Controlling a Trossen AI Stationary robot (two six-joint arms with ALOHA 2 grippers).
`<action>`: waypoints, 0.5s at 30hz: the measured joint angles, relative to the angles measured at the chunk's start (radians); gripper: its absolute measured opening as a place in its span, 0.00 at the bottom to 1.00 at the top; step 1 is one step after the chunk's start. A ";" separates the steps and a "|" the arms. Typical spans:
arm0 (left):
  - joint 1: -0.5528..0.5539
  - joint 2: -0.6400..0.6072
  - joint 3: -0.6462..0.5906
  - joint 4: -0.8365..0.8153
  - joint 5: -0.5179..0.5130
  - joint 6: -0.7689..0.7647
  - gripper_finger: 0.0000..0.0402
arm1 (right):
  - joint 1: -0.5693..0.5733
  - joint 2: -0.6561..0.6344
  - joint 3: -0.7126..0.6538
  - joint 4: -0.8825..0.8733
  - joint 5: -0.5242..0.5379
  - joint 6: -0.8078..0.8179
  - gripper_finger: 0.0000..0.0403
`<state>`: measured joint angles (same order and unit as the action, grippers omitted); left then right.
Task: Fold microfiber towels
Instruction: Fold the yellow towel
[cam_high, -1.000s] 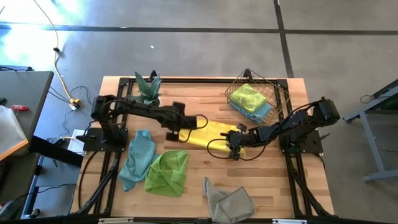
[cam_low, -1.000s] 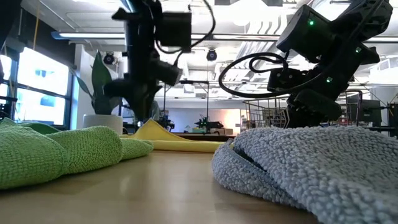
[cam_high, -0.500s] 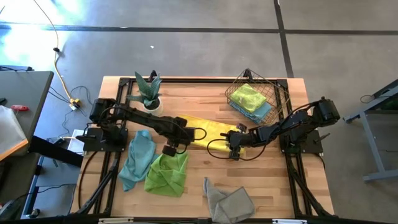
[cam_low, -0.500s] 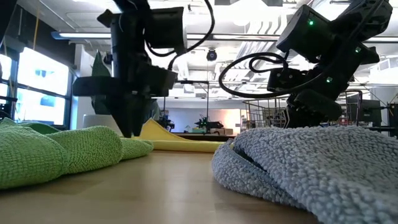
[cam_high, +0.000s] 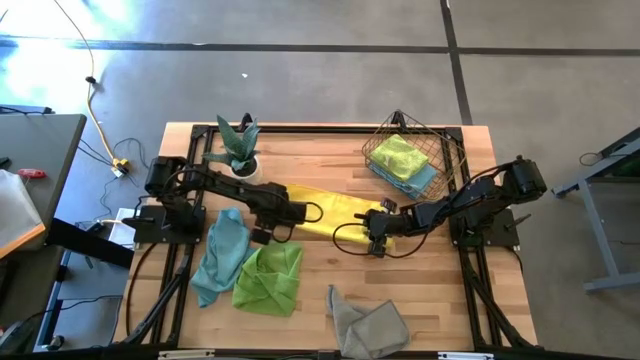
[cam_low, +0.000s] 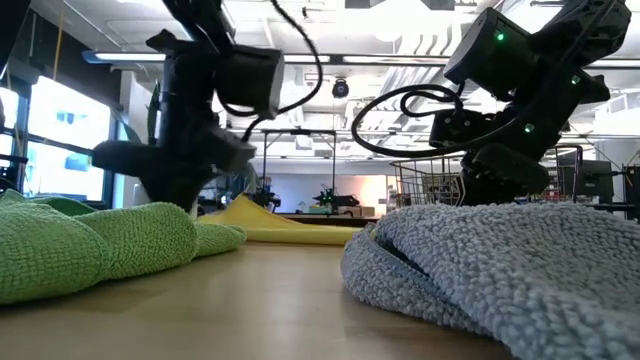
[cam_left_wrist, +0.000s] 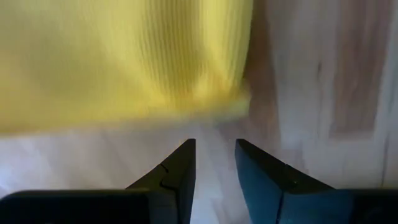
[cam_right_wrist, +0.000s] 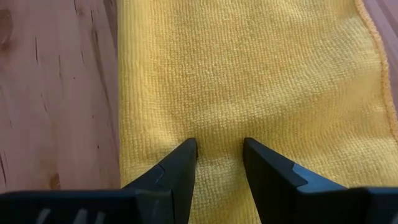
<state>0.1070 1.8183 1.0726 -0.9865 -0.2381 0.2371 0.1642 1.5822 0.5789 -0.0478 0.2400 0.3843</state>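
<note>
Left gripper sits mid-left of the high frame, just off the left end of the yellow towel, w/ its fingers slightly spread and nothing between them; in its wrist view the towel's edge lies just ahead of the tips, bare wood under them. So the cloth is away from this hand toward frame right, not under it.

Right gripper is at center-right of the high frame, over the towel's right end. Its fingers are also part-spread, resting on or just above yellow pile; whether they pinch a ridge of cloth can't be told.

Key relation: the yellow towel's long axis runs left-right across frame center, between the two grippers, one at each short end. It looks already doubled into a strip, so the next fold probably brings one end over the other along that axis. Left arm would need to reach back onto the edge first; right arm is already on cloth, so it's nearer.

Nearer the frame bottom: grey towel lower center, green towel and teal towel lower left, all crumpled, only the grey one well apart from both hands, the other two close to the left gripper. Farther up, wire basket at upper right holds folded green and teal cloths.
</note>
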 joint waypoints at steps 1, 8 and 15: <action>0.000 0.000 -0.001 -0.016 -0.009 -0.004 0.26 | 0.000 0.000 0.000 -0.001 0.000 0.000 0.32; -0.023 -0.044 0.000 -0.068 -0.006 -0.026 0.26 | 0.000 0.000 0.000 -0.004 0.000 0.000 0.32; -0.083 -0.095 0.000 0.100 0.070 -0.032 0.26 | 0.000 0.000 0.000 -0.005 0.000 0.000 0.32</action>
<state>0.0242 1.7234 1.0725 -0.8861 -0.1682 0.2049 0.1638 1.5822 0.5789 -0.0528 0.2398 0.3847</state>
